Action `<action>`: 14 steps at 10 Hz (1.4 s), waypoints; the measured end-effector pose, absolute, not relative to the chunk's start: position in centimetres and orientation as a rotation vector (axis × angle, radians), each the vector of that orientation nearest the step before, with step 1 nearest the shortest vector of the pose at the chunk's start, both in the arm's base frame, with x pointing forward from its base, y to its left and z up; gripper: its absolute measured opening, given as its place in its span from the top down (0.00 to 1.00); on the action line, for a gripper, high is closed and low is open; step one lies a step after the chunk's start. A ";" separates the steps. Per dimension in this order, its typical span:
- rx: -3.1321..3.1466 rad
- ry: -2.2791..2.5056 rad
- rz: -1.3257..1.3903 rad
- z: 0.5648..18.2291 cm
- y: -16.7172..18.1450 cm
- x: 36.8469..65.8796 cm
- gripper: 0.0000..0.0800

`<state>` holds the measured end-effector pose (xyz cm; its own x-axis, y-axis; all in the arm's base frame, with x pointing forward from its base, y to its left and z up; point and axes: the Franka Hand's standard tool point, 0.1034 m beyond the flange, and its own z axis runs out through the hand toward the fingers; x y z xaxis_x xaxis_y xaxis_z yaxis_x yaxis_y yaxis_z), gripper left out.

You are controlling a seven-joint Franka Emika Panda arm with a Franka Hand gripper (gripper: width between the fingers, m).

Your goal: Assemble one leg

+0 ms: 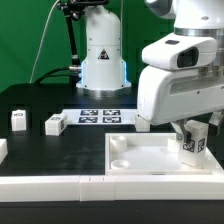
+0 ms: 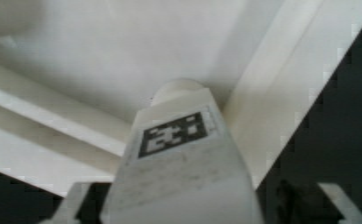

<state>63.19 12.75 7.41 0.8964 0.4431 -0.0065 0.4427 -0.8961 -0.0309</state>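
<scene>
White plastic leg point(image 1: 191, 147) stands between my still-closing fingers at lower right, in the tray point(image 1: 150, 162); gripping off-centre could twist it.

Marker board point(image 1: 100, 117) flat on the black table point(image 1: 40, 100) — green backdrop point(image 1: 25, 40) behind — tags facing up.

Exterior: low, near table point(image 1: 40, 100), facing arm base point(image 1: 100, 55). Wrist: close; shares leg point(image 1: 193, 145) point(image 2: 178, 140), tray point(image 1: 150, 158) point(image 2: 89, 50).
</scene>
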 end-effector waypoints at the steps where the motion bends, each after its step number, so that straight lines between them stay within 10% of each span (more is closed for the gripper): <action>1: -3.033 -0.706 0.020 7.4 12.6 63.2 0.64; 5: -3.044 -0.658 0.022 7.4 12.6 63.2 0.64; 14: -2.837 1.231 0.074 7.1 11.7 63.2 0.63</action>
